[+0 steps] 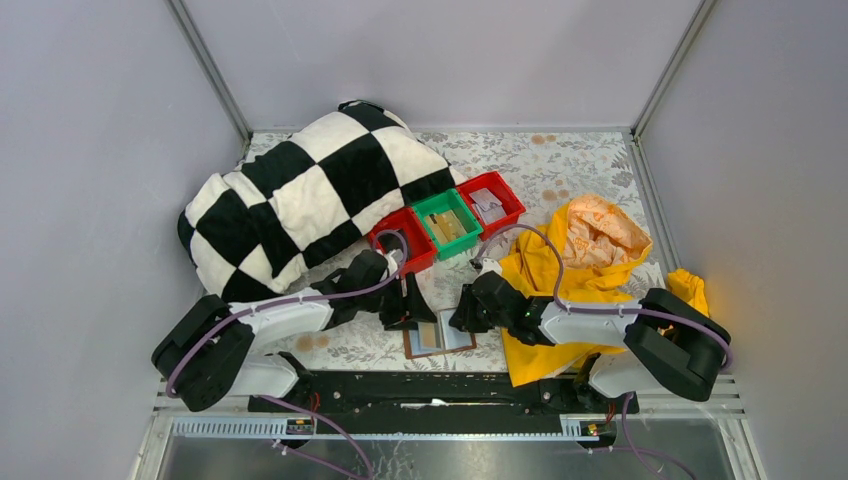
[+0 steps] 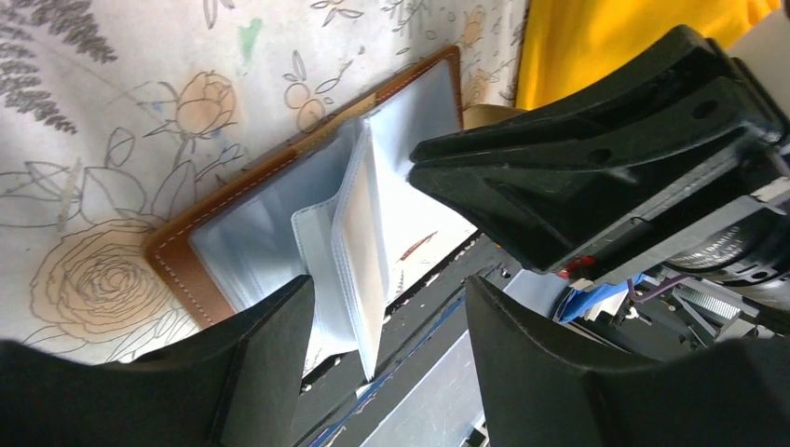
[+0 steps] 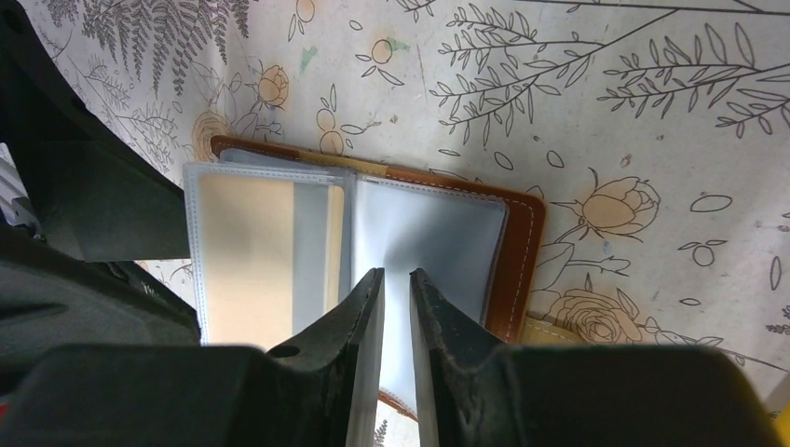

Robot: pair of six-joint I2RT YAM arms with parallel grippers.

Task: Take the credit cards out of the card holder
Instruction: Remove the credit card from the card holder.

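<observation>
Floral-print tablecloth (image 1: 560, 170): square brown leather card holder (image 1: 440, 337) lies open near the edge, thin tan credit card (image 3: 247, 251) sleeved inside. Left gripper (image 2: 387, 307) spread astride a sleeve, right gripper (image 3: 396, 279) nearly pressed together. No cards out yet.

robot lab booth, plain grey walls (image 1: 90, 150), aluminium frame (image 1: 210, 70)

Only legible mark: small pale lettering, apparently "DAMIAO", partly cut off, curving along dark round motor ring (image 2: 731, 250) on other arm, far right of left claw (image 2: 387, 289), slightly above fingertips.
</observation>
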